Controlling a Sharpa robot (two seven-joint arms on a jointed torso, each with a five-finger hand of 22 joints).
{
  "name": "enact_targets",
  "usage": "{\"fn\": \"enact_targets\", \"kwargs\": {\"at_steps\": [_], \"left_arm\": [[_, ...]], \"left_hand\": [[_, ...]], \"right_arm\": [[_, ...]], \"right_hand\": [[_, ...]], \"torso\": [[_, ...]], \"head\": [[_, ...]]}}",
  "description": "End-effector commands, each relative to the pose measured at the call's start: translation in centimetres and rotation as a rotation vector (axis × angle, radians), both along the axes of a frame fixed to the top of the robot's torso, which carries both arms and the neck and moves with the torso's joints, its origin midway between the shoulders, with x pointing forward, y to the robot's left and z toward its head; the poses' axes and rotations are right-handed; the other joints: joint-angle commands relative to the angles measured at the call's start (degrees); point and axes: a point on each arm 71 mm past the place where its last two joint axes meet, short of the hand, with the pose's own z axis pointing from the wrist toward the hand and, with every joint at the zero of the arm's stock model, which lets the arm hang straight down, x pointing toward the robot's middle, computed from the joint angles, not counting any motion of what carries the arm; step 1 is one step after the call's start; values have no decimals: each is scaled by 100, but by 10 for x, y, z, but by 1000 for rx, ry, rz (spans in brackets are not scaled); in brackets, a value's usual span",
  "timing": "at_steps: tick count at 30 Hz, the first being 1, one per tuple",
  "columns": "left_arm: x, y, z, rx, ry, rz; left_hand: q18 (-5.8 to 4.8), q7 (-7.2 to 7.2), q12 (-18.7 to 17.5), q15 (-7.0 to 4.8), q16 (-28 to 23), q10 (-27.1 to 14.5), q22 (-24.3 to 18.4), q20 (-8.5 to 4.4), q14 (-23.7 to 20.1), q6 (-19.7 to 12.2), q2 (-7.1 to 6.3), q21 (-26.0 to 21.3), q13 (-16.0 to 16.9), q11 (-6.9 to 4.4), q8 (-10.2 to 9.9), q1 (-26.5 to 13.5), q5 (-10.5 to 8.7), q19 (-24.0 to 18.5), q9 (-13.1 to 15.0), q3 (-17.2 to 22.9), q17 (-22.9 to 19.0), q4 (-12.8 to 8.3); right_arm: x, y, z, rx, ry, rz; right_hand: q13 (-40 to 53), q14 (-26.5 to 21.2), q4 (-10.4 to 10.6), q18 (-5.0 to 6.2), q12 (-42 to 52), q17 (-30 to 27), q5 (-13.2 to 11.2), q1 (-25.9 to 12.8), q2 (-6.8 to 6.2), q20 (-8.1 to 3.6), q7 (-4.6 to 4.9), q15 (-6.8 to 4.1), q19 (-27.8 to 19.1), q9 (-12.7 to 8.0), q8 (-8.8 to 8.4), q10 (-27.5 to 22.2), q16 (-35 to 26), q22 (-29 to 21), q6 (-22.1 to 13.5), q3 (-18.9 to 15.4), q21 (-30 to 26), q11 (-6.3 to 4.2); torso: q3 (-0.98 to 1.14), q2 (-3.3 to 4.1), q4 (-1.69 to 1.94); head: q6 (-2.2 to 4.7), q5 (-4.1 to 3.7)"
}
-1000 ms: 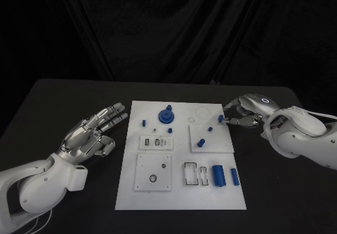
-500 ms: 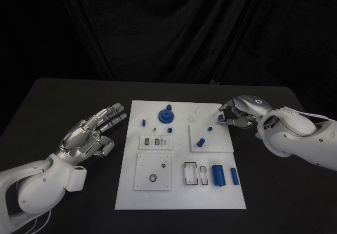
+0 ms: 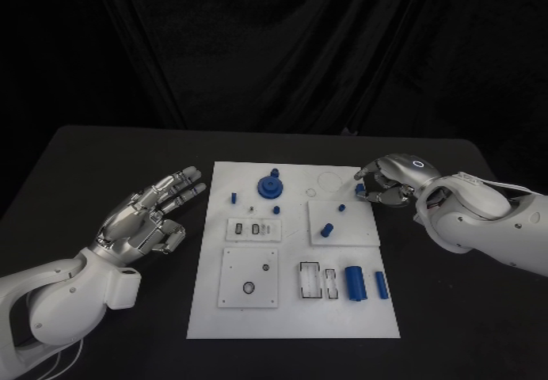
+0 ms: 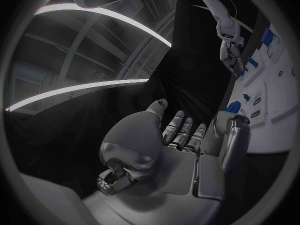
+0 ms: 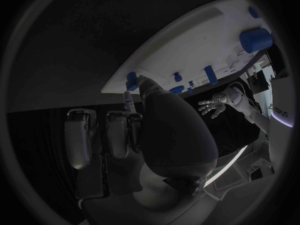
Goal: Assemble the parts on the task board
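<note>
The white task board [image 3: 251, 321] lies in the middle of the black table. On it are a blue round gear-like part [image 3: 271, 187], small blue pegs [image 3: 276, 210], a short blue cylinder [image 3: 327, 231], a thick blue cylinder [image 3: 355, 285] and a blue bar [image 3: 382, 286]. My right hand [image 3: 388, 186] sits at the board's far right edge, fingers curled, reaching around a small blue part [image 3: 361, 190]. The right wrist view has that part [image 5: 131, 81] at the board's edge [image 5: 187, 50], between my fingertips [image 5: 128, 102]. My left hand [image 3: 149, 214] hovers left of the board, fingers spread, holding nothing.
Inset white plates with slots and holes [image 3: 250, 277] take up the board's near half. Bare black table [image 3: 457, 317] surrounds the board on all sides. In the left wrist view my open palm [image 4: 169, 155] faces the board [image 4: 275, 95] and the right hand [image 4: 228, 50] beyond.
My right hand has shifted slightly along the board's far right edge, with the small blue part between its fingers but not yet gripped. The left hand has not moved.
</note>
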Motion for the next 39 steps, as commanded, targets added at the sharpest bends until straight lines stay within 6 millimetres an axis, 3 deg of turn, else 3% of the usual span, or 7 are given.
{"fn": "enact_targets", "kwargs": {"at_steps": [1,10,22,23,26,28,39], "left_arm": [[0,3,7,-73,-64,27],[1,3,6,-71,-62,25],[2,3,5,-68,-58,23],[2,3,5,-69,-58,23],[2,3,5,-70,-58,23],[2,3,5,-70,-57,22],[2,4,5,-65,-54,22]], "left_hand": [[-35,48,30,27,35,3,1509,44,3,46,9,17,6,54,40,-68,15,602,1,3,9,-39],[-35,57,33,29,39,4,1509,45,3,52,9,17,7,58,42,-74,15,602,1,7,10,-43],[-35,62,35,30,43,4,1509,46,4,46,8,17,6,63,41,-78,15,602,-1,9,10,-45],[-35,62,35,30,43,4,1509,46,4,46,8,17,6,63,41,-78,15,602,-1,9,10,-45],[-35,67,38,33,51,5,1509,46,6,48,9,17,7,67,42,-82,14,602,-2,13,12,-48],[-35,67,38,33,51,5,1509,46,6,48,9,17,7,67,42,-82,14,602,-2,13,12,-48],[-35,71,39,36,52,4,1509,47,6,48,5,17,7,69,43,-86,14,602,-3,14,12,-51]], "right_arm": [[0,-1,-2,-9,16,-9],[0,-1,-4,-15,30,-12],[0,-2,-6,-21,41,-17],[0,-2,-6,-22,43,-18],[1,-2,-6,-24,47,-21],[1,-2,-6,-24,47,-23],[2,-2,-6,-20,40,-31]], "right_hand": [[1508,508,-47,43,15,1061,34,52,4,-42,17,-34,320,-4,2,597,-23,1208,-10,-1,-36,-48],[1508,505,-25,46,15,1050,-75,10,-16,-41,15,-32,313,3,13,597,-29,1202,21,-29,-48,-48],[1489,502,47,52,3,1033,-494,-61,-39,-46,1,-40,304,0,-6,583,-39,1195,-3,-102,-71,-58],[1485,500,39,52,0,1026,-487,-44,-36,-47,0,-40,304,0,-6,580,-42,1195,-3,-97,-72,-59],[1467,499,-80,55,-11,1018,21,153,-13,-54,6,-44,297,2,-3,567,-47,1190,2,-9,-87,-60],[1454,496,-122,59,-20,1006,185,208,-12,-54,10,-44,290,6,5,557,-54,1184,20,27,-100,-59],[1434,491,-122,64,-33,983,256,204,36,-49,19,-38,280,75,97,543,-66,1176,216,81,-121,-50]], "torso": [[3,-1,-4],[-1,-1,-4],[-1,-11,1],[-1,-10,2],[0,-11,2],[0,-12,3],[2,-8,-3]], "head": [[-7,13],[-13,15],[-38,17],[-40,14],[-44,12],[-44,13],[-51,35]]}}
